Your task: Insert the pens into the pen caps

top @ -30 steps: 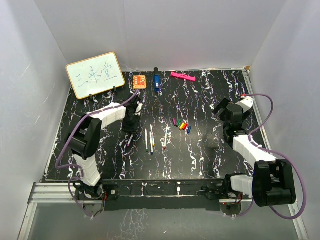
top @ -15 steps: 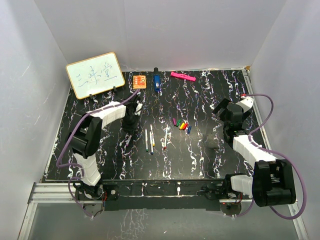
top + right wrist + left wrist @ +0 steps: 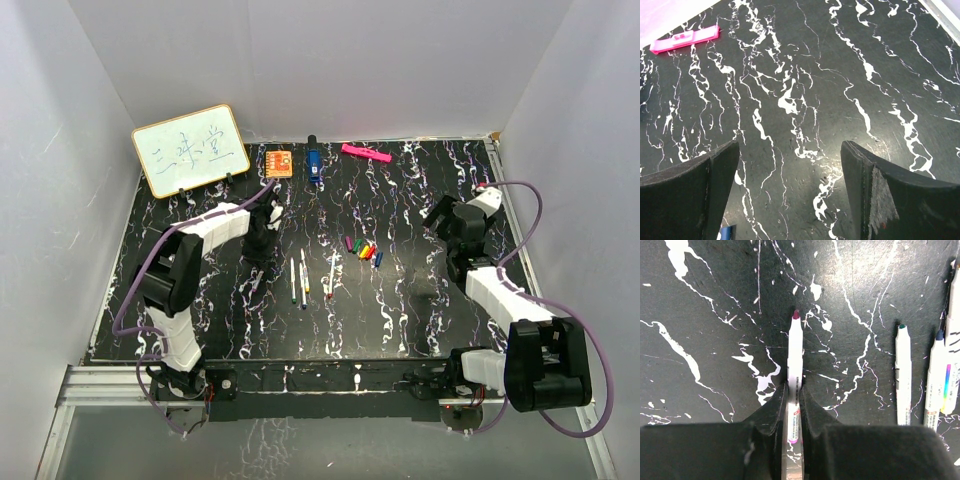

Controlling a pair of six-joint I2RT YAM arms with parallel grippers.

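One purple-tipped pen [image 3: 795,350] has a thin white barrel with small print on it. It is pinched between the two fingers of the left hand [image 3: 794,392], and its dark purple tip points away from the hand. Whether it is touching the worktop [image 3: 400,300] I cannot tell.

Four other white pens [image 3: 303,278] lie flat near the middle of the worktop, almost parallel. Two are close together; one of them is the blue-tipped pen [image 3: 903,375]. A third pen [image 3: 331,273] lies a little apart to their right.

The pen caps [image 3: 362,250] are tiny short tubes in purple, green, yellow, red and blue. They lie in a tight group just beside the third pen.
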